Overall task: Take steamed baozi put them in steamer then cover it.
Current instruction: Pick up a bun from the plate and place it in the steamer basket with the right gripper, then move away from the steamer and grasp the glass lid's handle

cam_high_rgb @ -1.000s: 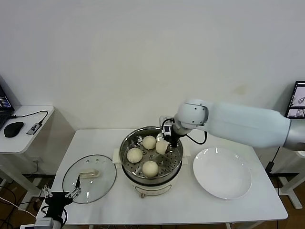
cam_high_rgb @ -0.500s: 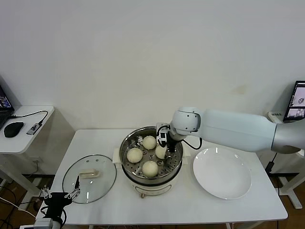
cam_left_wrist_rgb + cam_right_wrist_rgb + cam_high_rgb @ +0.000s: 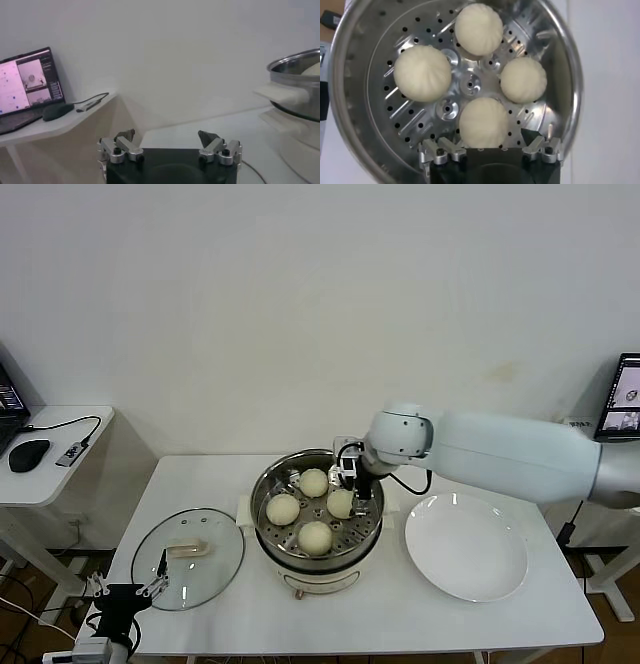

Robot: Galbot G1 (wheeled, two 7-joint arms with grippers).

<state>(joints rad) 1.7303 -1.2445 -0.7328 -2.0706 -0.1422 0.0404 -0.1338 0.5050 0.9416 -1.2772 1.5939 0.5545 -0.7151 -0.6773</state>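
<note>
Since a second ago my right gripper (image 3: 353, 481) has let go of the fourth baozi and lifted a little; its jaws now stand spread above the steamer's (image 3: 270, 529) right side, holding nothing.

From the head view, all four steamed baozi (image 3: 315, 536) sit on the perforated tray, the last one at the right (image 3: 341, 503). The white plate (image 3: 466, 559) lies bare to the steamer's right. The glass cover (image 3: 215, 562) rests flat on the table to the left, and my left gripper (image 3: 127, 590) waits near its near edge.

The left wrist view shows my left fingers (image 3: 123, 147) wide apart, gripping nothing.

The right wrist view shows my right fingers (image 3: 440, 150) parted just above the released bun (image 3: 483, 122).

I judge loading done; covering remains.
</note>
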